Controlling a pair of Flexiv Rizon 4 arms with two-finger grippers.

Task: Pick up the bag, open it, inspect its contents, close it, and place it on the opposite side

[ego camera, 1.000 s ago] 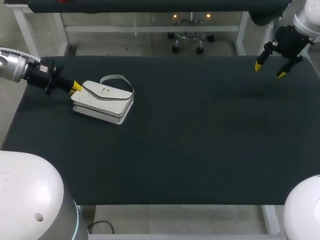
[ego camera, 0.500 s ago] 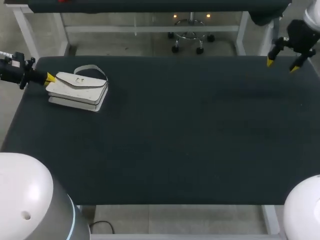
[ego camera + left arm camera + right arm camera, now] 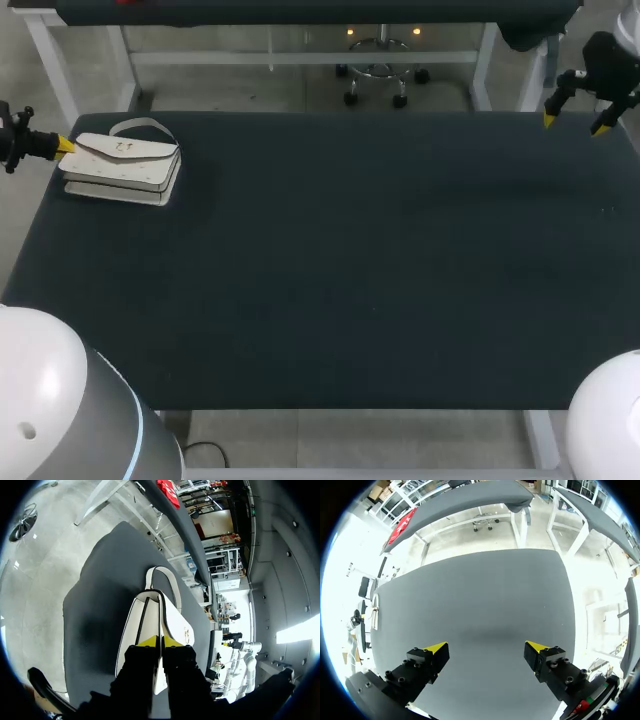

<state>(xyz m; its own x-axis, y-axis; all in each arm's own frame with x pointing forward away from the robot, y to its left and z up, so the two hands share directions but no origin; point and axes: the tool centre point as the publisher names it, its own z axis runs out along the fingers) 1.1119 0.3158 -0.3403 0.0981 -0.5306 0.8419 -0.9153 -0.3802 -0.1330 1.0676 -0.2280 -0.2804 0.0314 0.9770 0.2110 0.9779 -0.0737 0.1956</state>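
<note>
— Well, what worries you most here?

— The grip. The left pincer (image 3: 160, 641) is clamped on only a thin edge at the end of the small white leather handbag (image 3: 122, 165), with both yellow tips pressed close together on it. The body hangs well ahead of that hold, so I'd judge that a lift could make it swing or slip out.

— And where it sits?

— At the far left of the dark cloth-covered bench (image 3: 380, 250), its near end right at the left edge. If the hold gives way there, the handbag could tip off the side to the floor. I can't tell whether it rests fully on the bench or is raised a little.

— Anything about opening it?

— Its flap is down and its pale loop strap (image 3: 150, 125) arches on the far side. The other arm is well apart from it, so opening would need a long reach, and a one-sided pull might drag the handbag rather than lift the flap.

— The arms' poses?

— The left arm comes in low and nearly level from beyond the left edge. The right pincer (image 3: 574, 122) hangs spread wide and empty over the far right corner, pointing down.
</note>
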